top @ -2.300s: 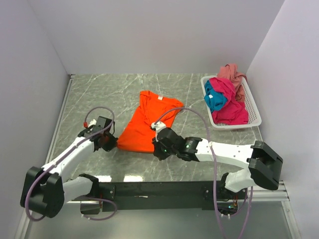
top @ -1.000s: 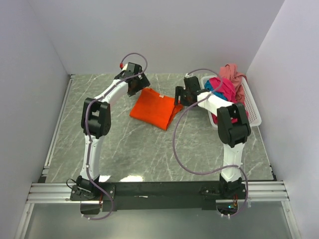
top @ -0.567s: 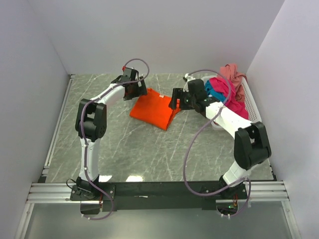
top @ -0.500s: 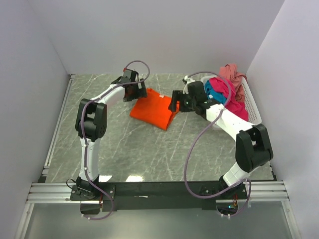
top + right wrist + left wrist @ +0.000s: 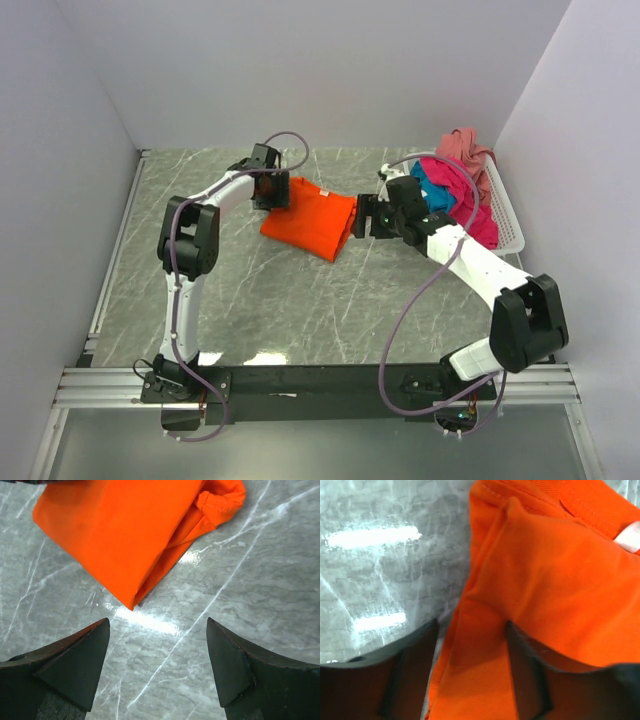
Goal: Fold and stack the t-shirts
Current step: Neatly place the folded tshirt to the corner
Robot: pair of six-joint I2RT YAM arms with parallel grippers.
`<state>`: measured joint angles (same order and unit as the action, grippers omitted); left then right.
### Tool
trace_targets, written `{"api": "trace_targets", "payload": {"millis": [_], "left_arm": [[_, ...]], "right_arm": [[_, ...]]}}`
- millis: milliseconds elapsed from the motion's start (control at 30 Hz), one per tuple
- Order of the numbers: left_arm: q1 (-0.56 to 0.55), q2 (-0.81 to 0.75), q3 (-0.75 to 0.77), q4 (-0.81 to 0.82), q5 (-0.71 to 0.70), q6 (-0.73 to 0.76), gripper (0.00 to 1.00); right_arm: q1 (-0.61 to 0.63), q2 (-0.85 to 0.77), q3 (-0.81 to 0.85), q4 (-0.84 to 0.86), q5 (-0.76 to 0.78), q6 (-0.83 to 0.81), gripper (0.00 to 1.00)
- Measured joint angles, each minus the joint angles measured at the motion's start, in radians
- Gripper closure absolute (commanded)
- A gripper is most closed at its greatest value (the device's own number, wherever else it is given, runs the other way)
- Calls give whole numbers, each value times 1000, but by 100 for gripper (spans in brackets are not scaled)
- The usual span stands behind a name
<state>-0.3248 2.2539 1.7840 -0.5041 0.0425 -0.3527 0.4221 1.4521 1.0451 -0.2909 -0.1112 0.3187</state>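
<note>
The left fingers [image 5: 412, 680] are standing partly apart, straddling a loose fold at the far-left corner of the orange t-shirt [image 5: 312, 219]. The right fingers [image 5: 75, 660] are gaping wide over bare tabletop [image 5: 300, 300], just beside the shirt's right edge. The basket [image 5: 505, 215] is holding the magenta t-shirt [image 5: 478, 220], teal t-shirt [image 5: 438, 192] and rose t-shirt [image 5: 462, 143] in a heap.

Grey, white-veined marble table [image 5: 300, 300], enclosed on three sides by plain white walls [image 5: 330, 70]. A white slatted basket [image 5: 508, 212] stands at its far right corner. A metal rail [image 5: 320, 378] borders the near edge.
</note>
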Motion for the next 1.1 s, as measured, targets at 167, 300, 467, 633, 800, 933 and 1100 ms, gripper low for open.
{"api": "trace_targets", "payload": {"millis": [167,300,467,633,800,933,1100], "left_arm": [[-21,8,0,-5,-14,17,98],[-39,9,6,-11,-72,18,100],[-45,35,76,-88,-270,-10,99],[61,34,78,-105,-381,-8,100],[249,34,78,-79,-408,18,100],[388,62,164,-101,-411,42,100],[473,119,289,-87,-440,80,100]], "right_arm": [[1,-56,-25,-2,34,-3,16],[1,-74,-47,-5,70,-3,16],[1,-76,-53,-19,157,-3,15],[1,-76,-53,-26,233,-3,15],[1,-76,-53,-26,288,-3,15],[1,-76,-53,-24,312,-7,15],[1,-69,-53,-24,333,-14,14]]}}
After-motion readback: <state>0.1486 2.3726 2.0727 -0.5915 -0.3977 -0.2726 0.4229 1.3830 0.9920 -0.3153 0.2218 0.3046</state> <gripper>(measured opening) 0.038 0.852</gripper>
